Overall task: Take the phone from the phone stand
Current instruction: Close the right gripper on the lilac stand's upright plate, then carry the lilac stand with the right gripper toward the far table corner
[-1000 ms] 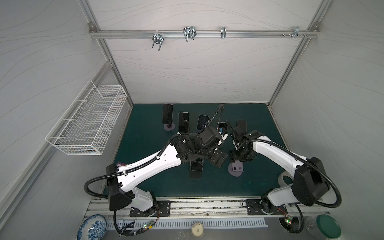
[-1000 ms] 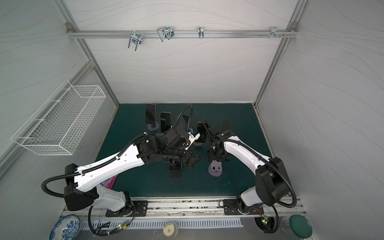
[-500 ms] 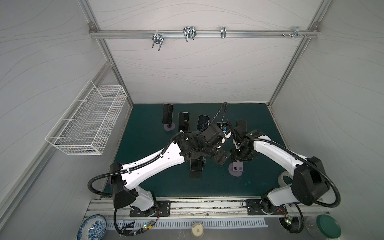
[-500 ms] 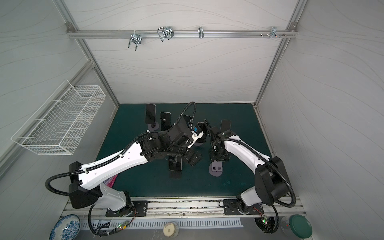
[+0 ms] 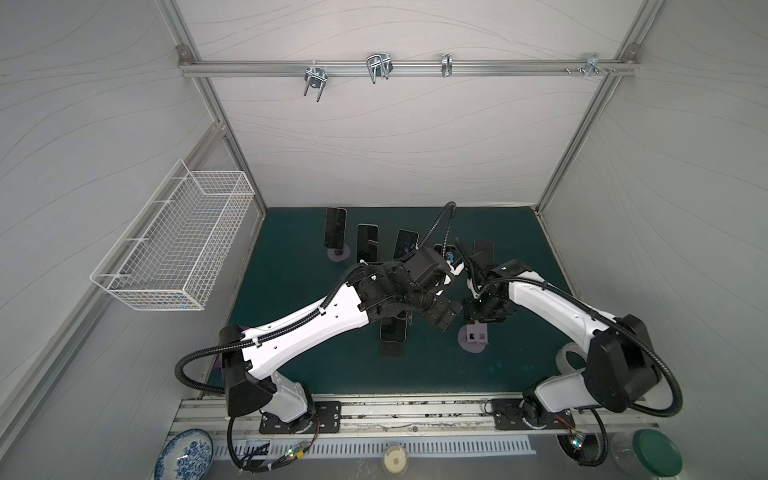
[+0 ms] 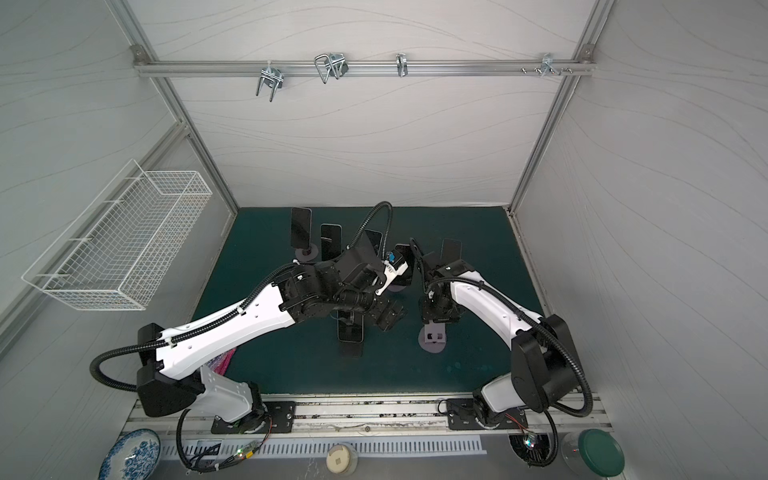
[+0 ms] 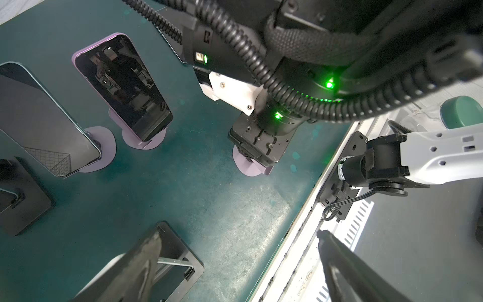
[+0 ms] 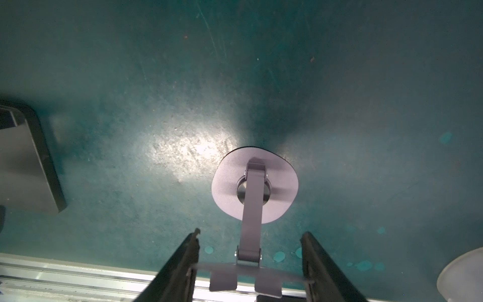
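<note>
A purple phone stand (image 5: 473,338) sits on the green mat right of centre, and no phone shows on its cradle. My right gripper (image 8: 251,233) points down over it, its fingers (image 8: 183,261) pressed against both ends of the cradle plate (image 8: 251,270). My left gripper (image 7: 239,231) hangs open beside it (image 5: 442,318) with nothing between its fingers. Under the left forearm a dark phone (image 5: 392,330) rests on a black stand. A purple-edged phone (image 7: 122,89) leans on another purple stand.
Several more phones on stands (image 5: 335,232) line the back of the mat. Flat black stands (image 7: 21,196) lie near the left gripper. A tape roll (image 5: 569,361) and a green-lidded jar (image 5: 652,457) sit front right. A wire basket (image 5: 174,245) hangs on the left wall.
The right gripper's fingers have closed onto the purple stand's cradle plate. The left gripper has opened a little wider and shifted slightly.
</note>
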Controlling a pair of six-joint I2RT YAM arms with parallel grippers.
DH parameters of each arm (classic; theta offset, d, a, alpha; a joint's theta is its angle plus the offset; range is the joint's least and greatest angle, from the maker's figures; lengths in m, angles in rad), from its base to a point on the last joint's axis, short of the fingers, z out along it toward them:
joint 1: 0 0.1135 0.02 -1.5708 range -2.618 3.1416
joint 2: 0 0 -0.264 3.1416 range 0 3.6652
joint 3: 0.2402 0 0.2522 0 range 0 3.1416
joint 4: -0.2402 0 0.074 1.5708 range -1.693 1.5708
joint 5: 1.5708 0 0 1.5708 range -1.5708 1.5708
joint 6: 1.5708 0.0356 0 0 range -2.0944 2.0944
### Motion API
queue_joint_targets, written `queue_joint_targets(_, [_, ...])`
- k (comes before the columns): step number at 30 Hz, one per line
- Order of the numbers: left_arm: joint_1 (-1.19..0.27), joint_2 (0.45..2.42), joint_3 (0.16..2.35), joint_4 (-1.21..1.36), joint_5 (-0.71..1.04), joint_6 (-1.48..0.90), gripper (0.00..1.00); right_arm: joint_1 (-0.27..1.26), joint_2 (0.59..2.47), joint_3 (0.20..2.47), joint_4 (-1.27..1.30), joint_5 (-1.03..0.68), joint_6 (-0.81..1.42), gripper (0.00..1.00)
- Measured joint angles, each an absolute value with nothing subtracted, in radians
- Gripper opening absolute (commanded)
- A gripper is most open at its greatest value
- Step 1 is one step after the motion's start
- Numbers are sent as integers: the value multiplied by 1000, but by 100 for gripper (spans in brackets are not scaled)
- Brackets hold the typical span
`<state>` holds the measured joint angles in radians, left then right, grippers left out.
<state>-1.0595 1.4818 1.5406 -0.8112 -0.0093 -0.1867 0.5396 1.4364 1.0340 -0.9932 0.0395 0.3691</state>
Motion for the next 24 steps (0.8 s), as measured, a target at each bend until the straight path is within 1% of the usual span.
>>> queue_joint_targets(7, [-1060,1482,1541,-811,-12,-187,95,517,1420,1027,-994,36,368,56])
queue_joint_targets(13, [-1060,1480,1539,-810,-12,-187,95,463,1411,1027,-995,22,357,56])
queue_joint_targets(24, [-1060,1454,1522,-810,-12,-186,95,281,1433,1088,-994,6,302,55])
